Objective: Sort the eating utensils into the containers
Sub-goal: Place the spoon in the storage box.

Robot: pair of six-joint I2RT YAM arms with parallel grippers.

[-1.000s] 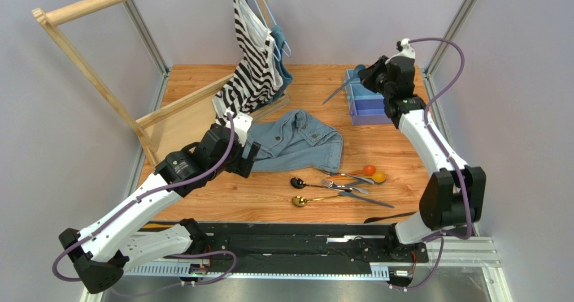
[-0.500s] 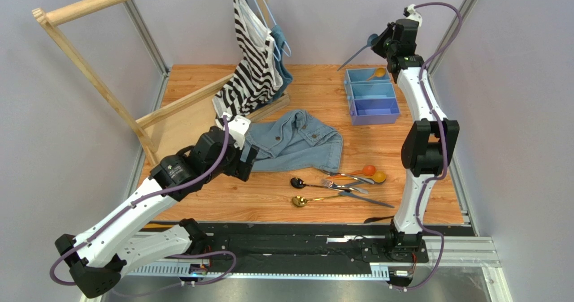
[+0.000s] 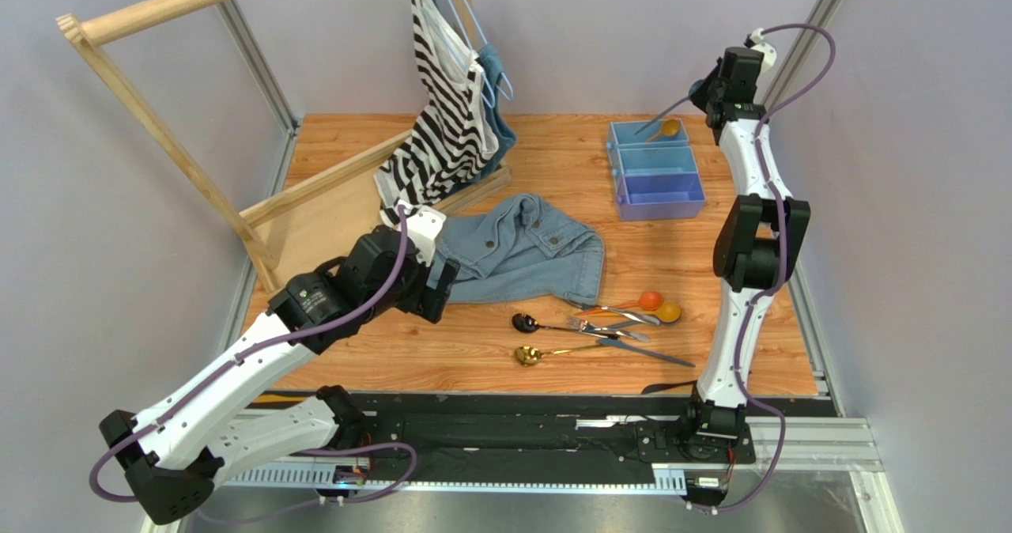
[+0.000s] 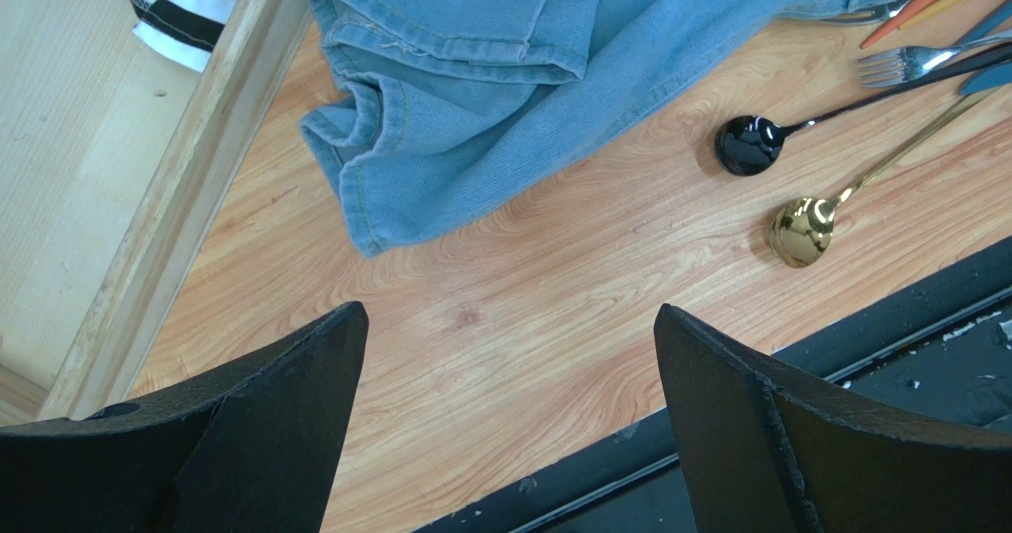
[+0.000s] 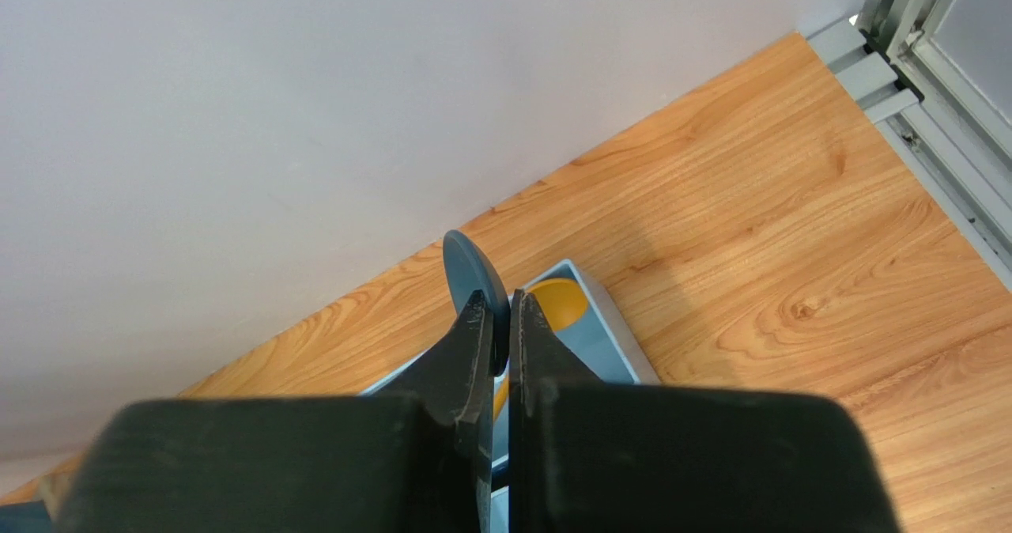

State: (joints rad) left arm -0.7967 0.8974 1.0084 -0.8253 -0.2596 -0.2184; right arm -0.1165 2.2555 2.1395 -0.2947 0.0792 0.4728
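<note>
Top external view: we find one yellow spoon (image 3: 670, 130) in the tray (image 3: 653, 197), far right corner of the tabletop (image 3: 558, 154). Right hand (image 5: 501, 308) grips a blue spoon (image 5: 475, 275) above it. Left hand (image 4: 508, 320) is open and empty. A cluster of utensils (image 3: 600, 326) awaits sorting near the near edge.

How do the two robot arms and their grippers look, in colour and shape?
Both the left arm and the right arm have white tubular links and black joint housings. A purple cable runs loosely along each. The left gripper and right gripper have matte black, wedge-shaped fingers.
</note>
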